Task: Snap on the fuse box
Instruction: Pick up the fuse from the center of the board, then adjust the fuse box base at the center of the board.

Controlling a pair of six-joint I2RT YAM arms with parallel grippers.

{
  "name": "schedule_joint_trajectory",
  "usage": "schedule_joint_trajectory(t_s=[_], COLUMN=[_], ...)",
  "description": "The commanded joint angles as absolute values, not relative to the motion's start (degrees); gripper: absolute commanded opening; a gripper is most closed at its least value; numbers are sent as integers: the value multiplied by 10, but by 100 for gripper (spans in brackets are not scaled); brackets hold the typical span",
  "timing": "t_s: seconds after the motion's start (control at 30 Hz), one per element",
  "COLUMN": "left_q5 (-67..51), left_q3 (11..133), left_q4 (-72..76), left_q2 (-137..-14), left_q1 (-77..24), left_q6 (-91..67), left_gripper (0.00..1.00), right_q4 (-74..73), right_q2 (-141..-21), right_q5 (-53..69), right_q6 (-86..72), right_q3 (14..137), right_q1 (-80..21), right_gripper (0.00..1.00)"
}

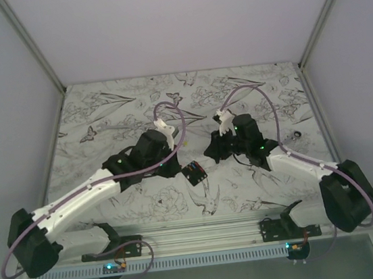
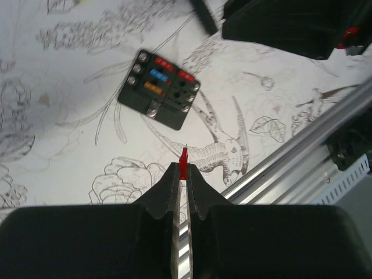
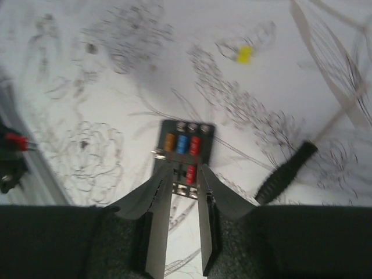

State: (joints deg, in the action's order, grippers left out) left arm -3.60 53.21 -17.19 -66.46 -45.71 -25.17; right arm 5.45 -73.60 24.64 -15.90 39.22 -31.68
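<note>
The fuse box [image 1: 195, 173] lies flat on the patterned table between the two arms. It is a black block [image 2: 160, 89] holding red, blue and orange fuses. My left gripper [image 2: 184, 171] hovers a short way off the box on its left side. It is shut on a small red fuse [image 2: 184, 158] that pokes out past the tips. My right gripper [image 3: 185, 171] is open well above the table, its fingers off to the right and far side of the fuse box [image 3: 183, 152]. Nothing is gripped between them.
A black stick-like tool [image 3: 285, 172] lies just right of the box. A loose yellow fuse [image 3: 244, 54] sits farther out on the table. The aluminium rail [image 2: 302, 151] runs along the near edge. The right arm's body [image 2: 290, 23] looms over the box's far side.
</note>
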Motion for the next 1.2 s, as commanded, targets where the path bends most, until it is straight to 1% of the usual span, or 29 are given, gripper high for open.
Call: schedule_joint_trajectory(t_s=[0.0,0.13,0.3,0.53,0.93,1.1,1.17], left_q5=[12,13,18,23,34,34,36], left_q3=[555,565,582,599,612,622,631], left_q4=[-228,-238,-252,-264,-290,-299,-304], left_q2=[-712,-763,-800,-827,-846,-859,-870], left_q1=[-453,-453,-453,-453,-454,-461,-468], left_q6=[-339,-366,-382,-391,-403,-402,-400], left_gripper=[0,0,0,0,0,0,0], right_q4=[28,35,48,59,89,82,59], right_q2=[-777,-810,-857,-894,-893,-880,-867], right_q5=[141,106,99,103,116,107,89], right_q6=[-189,-203,-220,-241,-288,-285,-274], right_q3=[391,387,386,382,356,356,362], right_q1=[-313,-319,-334,-361,-428,-432,-432], right_gripper=[27,20,17,15,15,15,17])
